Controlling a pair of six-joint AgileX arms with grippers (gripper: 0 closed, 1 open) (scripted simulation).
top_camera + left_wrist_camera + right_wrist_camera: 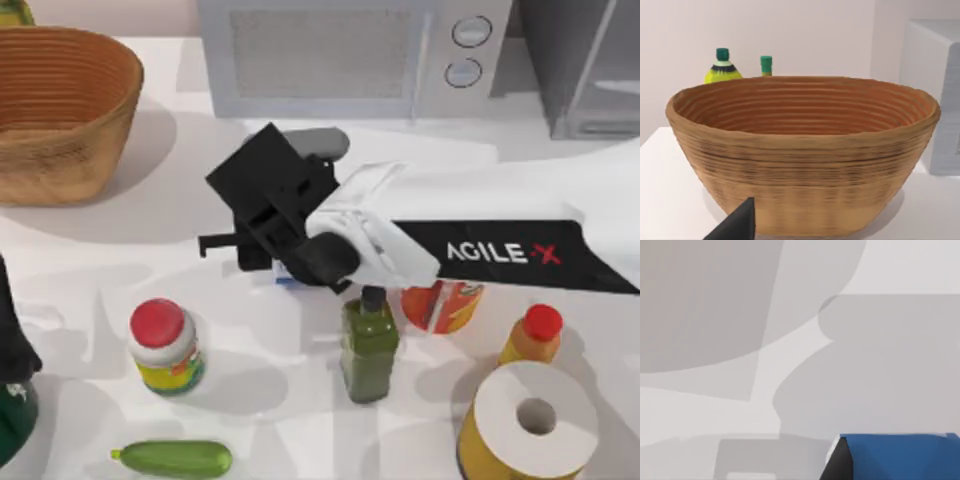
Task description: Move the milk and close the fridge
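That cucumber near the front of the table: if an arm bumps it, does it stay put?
Probably not. The cucumber lies on its side on the smooth white table, so its rounded body would likely roll if nudged across its length. A push along its length would more likely slide it. It looks firm, not floppy.

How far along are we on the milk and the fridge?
Early stage, nothing finished. In hand: the right gripper is down over the milk, mid-table ahead of the microwave; the carton's blue top sits right by a dark fingertip in the right wrist view, though a firm grip can't be confirmed. Left: moving the milk, then closing the fridge at the table's far right. The left arm is parked facing the basket.
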